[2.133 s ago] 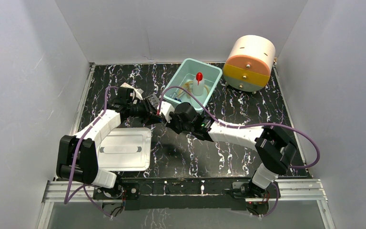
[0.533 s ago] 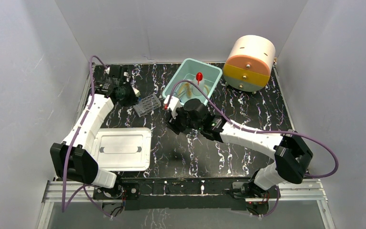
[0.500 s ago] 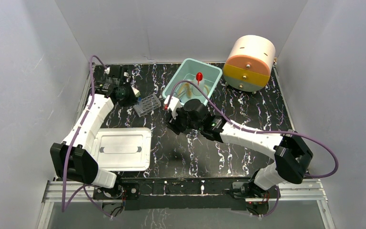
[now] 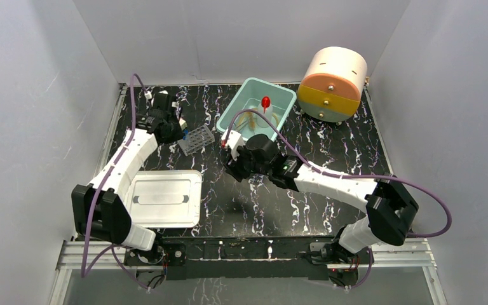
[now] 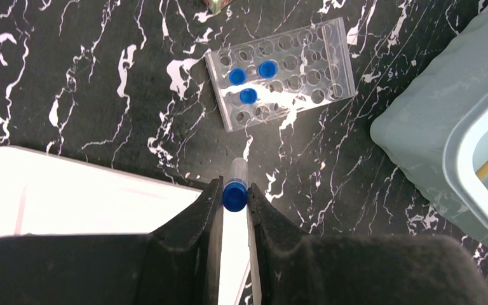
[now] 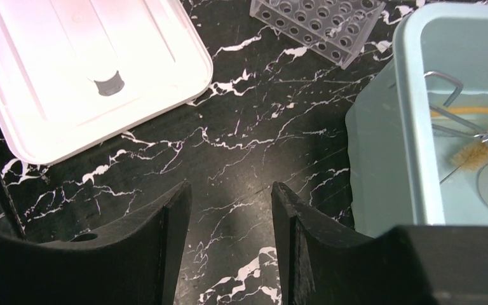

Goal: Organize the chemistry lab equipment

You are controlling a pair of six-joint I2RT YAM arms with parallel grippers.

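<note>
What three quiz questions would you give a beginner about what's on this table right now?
1. True or false: the right gripper is holding a tube.
2. How many blue-capped tubes already stand in the rack?
3. Where does the red-tipped bottle stand? A) in the green tub; B) on the white tray; C) in the rack.

Key
1. False. Its jaws are open and empty; the left gripper is the one pinching a tube.
2. Three.
3. A.
</note>
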